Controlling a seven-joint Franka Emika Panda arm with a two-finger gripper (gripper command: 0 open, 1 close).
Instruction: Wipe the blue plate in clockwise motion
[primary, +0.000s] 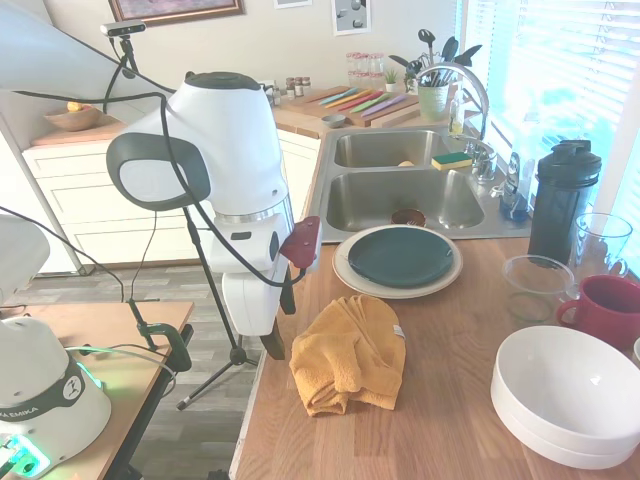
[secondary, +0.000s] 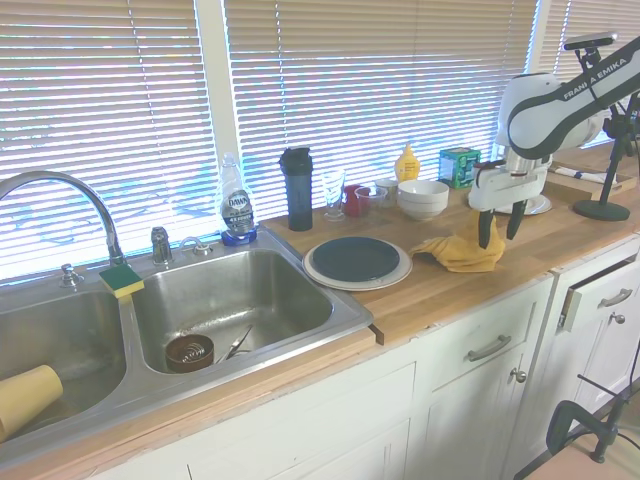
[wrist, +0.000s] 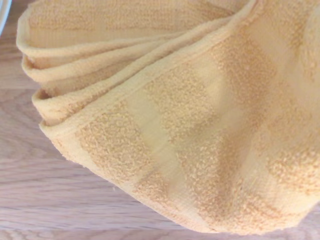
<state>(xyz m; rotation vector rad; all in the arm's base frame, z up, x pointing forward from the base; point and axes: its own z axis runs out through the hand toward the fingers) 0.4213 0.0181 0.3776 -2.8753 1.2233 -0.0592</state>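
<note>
Glossy blue plate (primary: 400, 255), nubby terry-cloth yellow towel (primary: 350, 355), smooth wooden counter (primary: 420, 440), brushed steel sink (secondary: 230, 300).

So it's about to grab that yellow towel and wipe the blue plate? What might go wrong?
1. The yellow towel lies bunched in folds; the open gripper above it may pinch only one layer, leaving the rest dragging.
2. The blue plate rests loose on a cream plate, so wiping could slide both, perhaps toward the nearby sink.
3. A trailing towel might brush the white bowls.
</note>
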